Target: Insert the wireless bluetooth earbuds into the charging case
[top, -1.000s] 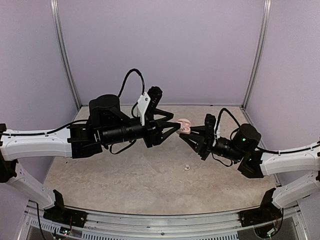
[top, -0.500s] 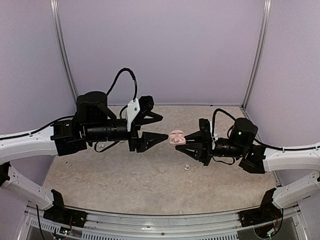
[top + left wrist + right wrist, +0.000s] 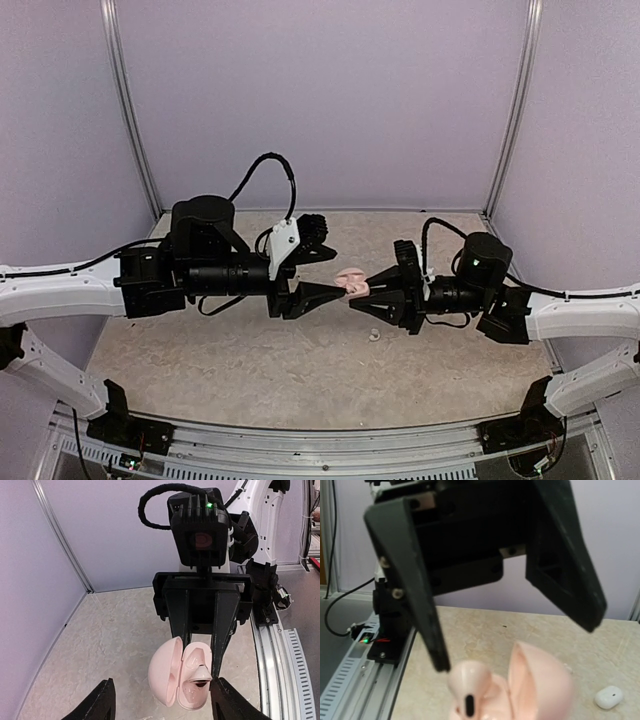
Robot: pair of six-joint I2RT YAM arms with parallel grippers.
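Noted right gripper (image 3: 360, 295) clamped on open pink case (image 3: 167, 677) mid-air, earbud (image 3: 201, 672) resting inside; left gripper (image 3: 337, 273) spread wide, empty.

We look down from above and behind the arm bases over the whole beige speckled tabletop (image 3: 250, 370). Each wrist camera faces the opposite arm, close in. All three views share the open pale-pink pebble-shaped plastic case (image 3: 351, 283).
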